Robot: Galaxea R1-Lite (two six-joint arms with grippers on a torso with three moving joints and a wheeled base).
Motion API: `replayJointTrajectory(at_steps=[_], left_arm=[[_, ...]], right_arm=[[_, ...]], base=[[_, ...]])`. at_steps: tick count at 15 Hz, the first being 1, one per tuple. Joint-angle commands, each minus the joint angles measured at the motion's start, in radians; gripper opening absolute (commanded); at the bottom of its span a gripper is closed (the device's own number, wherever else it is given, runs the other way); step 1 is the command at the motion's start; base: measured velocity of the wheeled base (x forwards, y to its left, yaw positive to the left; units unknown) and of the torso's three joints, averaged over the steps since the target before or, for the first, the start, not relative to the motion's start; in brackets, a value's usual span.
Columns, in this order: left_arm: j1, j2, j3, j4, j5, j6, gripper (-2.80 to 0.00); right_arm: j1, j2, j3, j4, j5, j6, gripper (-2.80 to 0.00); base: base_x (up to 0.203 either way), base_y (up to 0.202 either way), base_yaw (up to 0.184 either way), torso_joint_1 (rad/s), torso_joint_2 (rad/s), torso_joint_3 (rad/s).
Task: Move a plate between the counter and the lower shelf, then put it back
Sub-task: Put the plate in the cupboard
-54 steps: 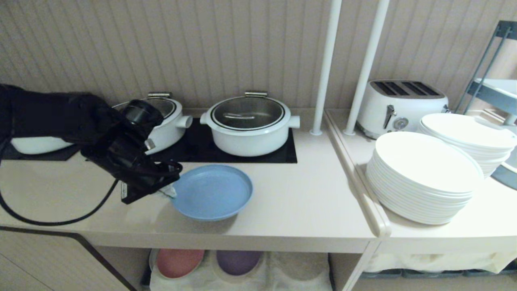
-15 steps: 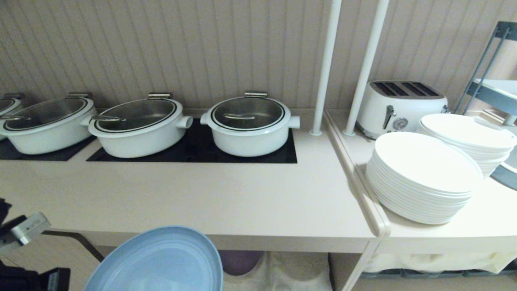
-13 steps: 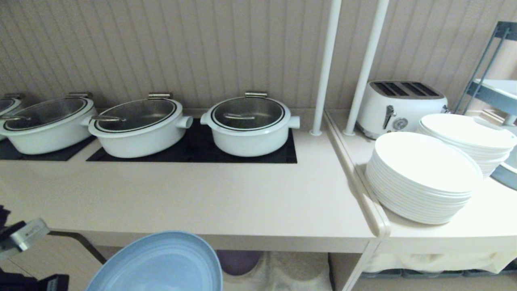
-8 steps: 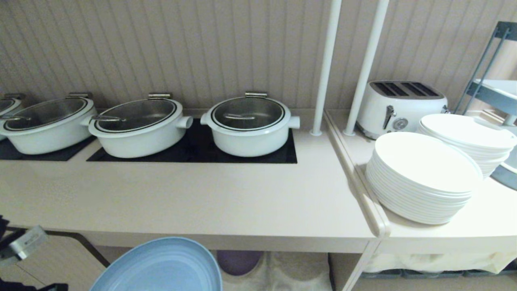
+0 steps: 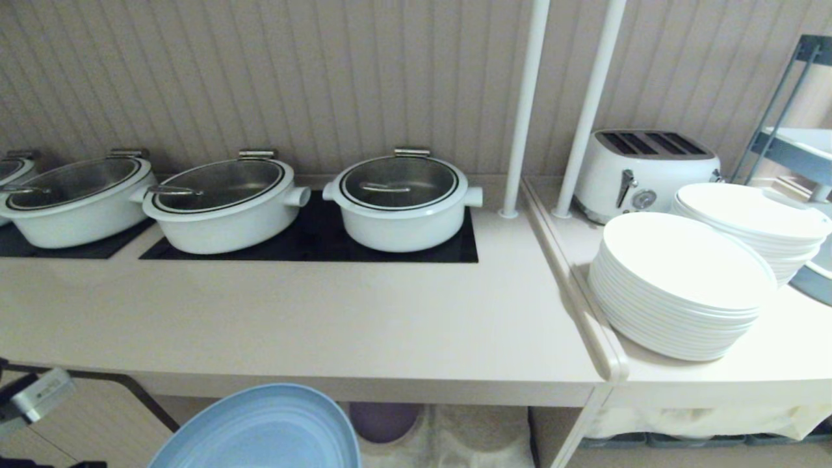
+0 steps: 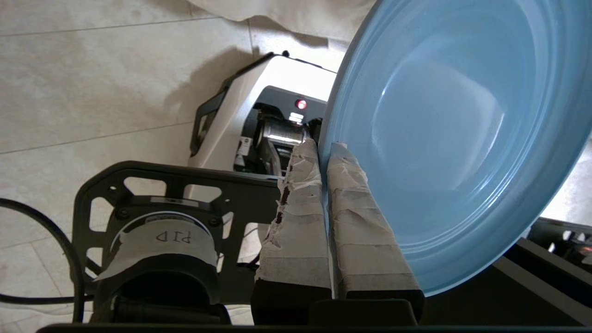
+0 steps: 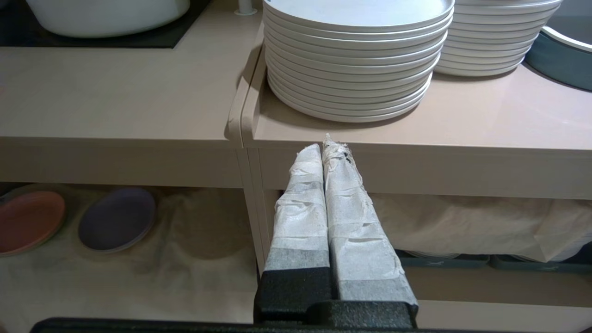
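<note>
The light-blue plate (image 5: 260,432) hangs in front of the counter (image 5: 364,318), at about its height and outside the lower shelf (image 5: 468,435). My left gripper (image 6: 323,148) is shut on the plate (image 6: 444,129), with its taped fingers pinching the rim. Only a grey part of the left arm (image 5: 36,393) shows in the head view. My right gripper (image 7: 326,144) is shut on nothing. It is parked before the front edge of the adjoining top. The shelf's white cloth (image 7: 194,240) is wrinkled.
A purple plate (image 7: 115,219) and a pink plate (image 7: 27,222) lie on the shelf cloth. Four white pots (image 5: 403,201) stand on black hob panels. A toaster (image 5: 650,166), two stacks of white plates (image 5: 682,286) and two white poles (image 5: 523,104) are to the right.
The plate lay on the counter with my left gripper at its rim. Now it is off the counter, held before the front edge, and it hangs still.
</note>
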Motion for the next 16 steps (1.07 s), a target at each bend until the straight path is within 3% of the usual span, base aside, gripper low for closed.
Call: replayJointTrajectory(at_steps=[1,16], left_arm=[[0.000,0.002,-0.001,0.004,-0.002,-0.002,-2.80],[0.000,-0.003,0.000,0.003,-0.022,-0.002,-2.80]], right_arm=[[0.000,0.000,0.000,-0.001,0.000,0.000,-2.80],[0.000,0.001,0.000,0.000,0.000,0.000,-2.80]], base=[[0.000,0.000,0.000,0.000,0.00,0.000],[0.000,0.000,0.000,0.000,0.00,0.000]])
